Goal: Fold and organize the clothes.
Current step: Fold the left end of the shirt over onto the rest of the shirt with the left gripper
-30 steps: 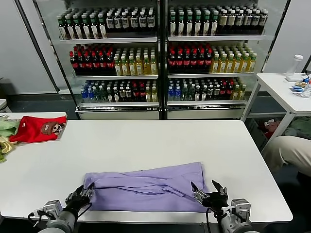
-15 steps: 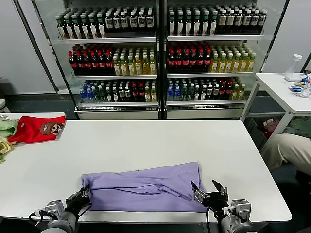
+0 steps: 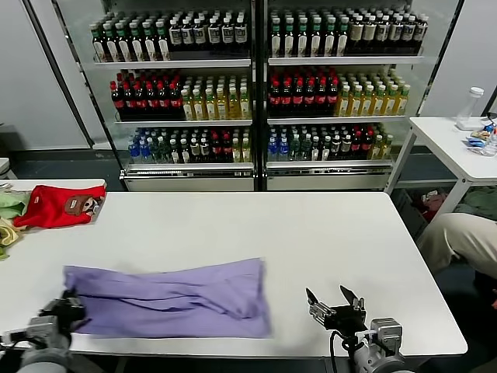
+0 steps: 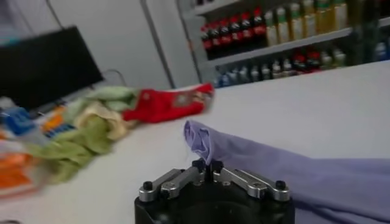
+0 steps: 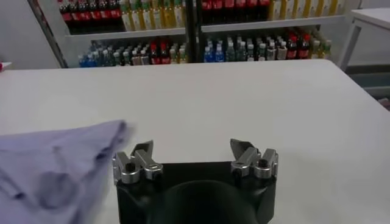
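The lavender T-shirt [image 3: 171,299] lies folded into a long band on the white table [image 3: 248,225], near its front edge and left of centre. My left gripper [image 3: 68,303] is shut on the shirt's left end; in the left wrist view its jaws [image 4: 208,166] pinch the cloth edge [image 4: 201,140]. My right gripper [image 3: 332,303] is open and empty at the front right, apart from the shirt. In the right wrist view [image 5: 194,155] the shirt's right end [image 5: 61,158] lies off to one side.
A red shirt with a brown print [image 3: 58,206] and green and yellow garments [image 3: 9,214] lie at the table's far left. A drinks cooler [image 3: 256,93] stands behind. A second white table [image 3: 458,144] stands at the right, with a person's leg [image 3: 458,241] beside it.
My left gripper has pulled the lavender shirt well to the left along the table's front. The right gripper stays open in place.
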